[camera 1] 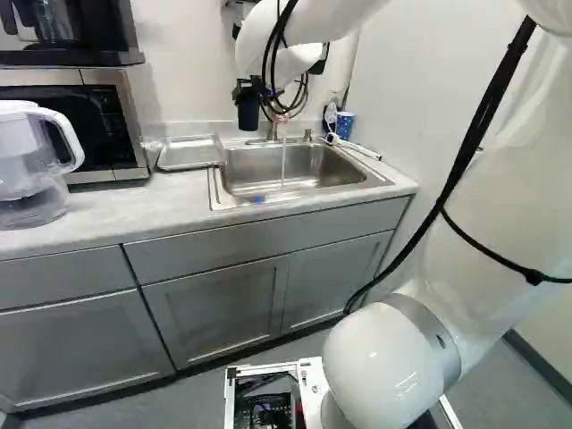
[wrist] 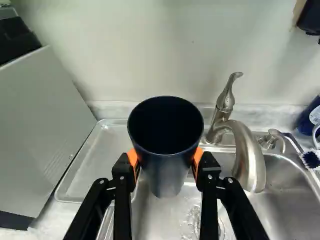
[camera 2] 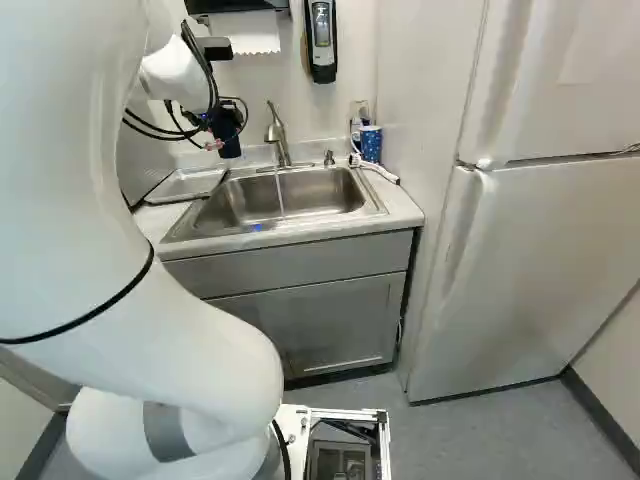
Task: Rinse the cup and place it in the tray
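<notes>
High over the sink's tray side, the gripper [camera 2: 203, 122] holds a dark navy cup [camera 2: 229, 147] in the right base view. In the wrist view the gripper [wrist: 165, 162] is shut on the cup [wrist: 167, 172], an orange pad against either side, and its open mouth shows a dark inside. The metal tray [camera 1: 189, 154] lies on the counter left of the sink in the left base view; in the wrist view the tray [wrist: 95, 165] is beside and below the cup. Water runs from the faucet [wrist: 245, 150] into the sink [camera 1: 290, 172], apart from the cup.
A microwave [camera 1: 121, 125] and a clear pitcher [camera 1: 31, 165] stand left of the tray. A blue patterned cup [camera 2: 370, 143] and a white-handled brush [camera 2: 378, 170] are at the sink's far corner. A wall dispenser [camera 2: 321, 40] hangs above; a fridge [camera 2: 540, 260] stands at the right.
</notes>
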{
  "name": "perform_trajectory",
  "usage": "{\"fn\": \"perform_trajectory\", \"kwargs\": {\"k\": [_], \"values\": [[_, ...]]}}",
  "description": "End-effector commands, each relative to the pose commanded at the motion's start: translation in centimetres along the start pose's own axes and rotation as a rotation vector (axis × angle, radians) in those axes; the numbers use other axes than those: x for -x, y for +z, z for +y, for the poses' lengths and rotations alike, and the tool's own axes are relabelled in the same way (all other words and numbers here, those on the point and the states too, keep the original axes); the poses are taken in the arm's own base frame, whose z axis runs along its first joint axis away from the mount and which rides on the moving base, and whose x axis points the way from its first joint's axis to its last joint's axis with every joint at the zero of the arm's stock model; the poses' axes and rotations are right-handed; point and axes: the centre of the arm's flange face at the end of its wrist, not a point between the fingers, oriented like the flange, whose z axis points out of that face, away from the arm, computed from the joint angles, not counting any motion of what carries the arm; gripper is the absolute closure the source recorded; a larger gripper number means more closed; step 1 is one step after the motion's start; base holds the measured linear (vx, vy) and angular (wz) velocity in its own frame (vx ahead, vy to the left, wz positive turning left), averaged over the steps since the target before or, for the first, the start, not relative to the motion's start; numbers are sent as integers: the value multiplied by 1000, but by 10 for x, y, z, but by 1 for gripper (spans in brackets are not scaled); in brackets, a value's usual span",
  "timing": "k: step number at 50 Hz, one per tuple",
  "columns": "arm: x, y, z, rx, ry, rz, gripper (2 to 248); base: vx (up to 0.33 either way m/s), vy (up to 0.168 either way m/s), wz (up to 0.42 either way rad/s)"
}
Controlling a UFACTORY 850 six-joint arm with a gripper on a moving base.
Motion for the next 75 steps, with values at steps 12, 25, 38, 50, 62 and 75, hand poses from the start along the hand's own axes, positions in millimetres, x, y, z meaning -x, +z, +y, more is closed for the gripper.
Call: {"fn": "perform_trajectory", "kwargs": {"k": [12, 25, 38, 50, 62, 75], "values": [[-5, 10, -7, -13, -6, -1, 128, 0, 0, 0], [-12, 26, -23, -39, -18, -2, 128, 0, 0, 0], [-14, 34, -43, -70, -33, -3, 128, 0, 0, 0], [-17, 41, -61, -98, -46, -3, 128, 0, 0, 0], [-20, 49, -80, -126, -59, -2, 128, 0, 0, 0], [-19, 64, -100, -154, -72, 4, 128, 0, 0, 0]]}}
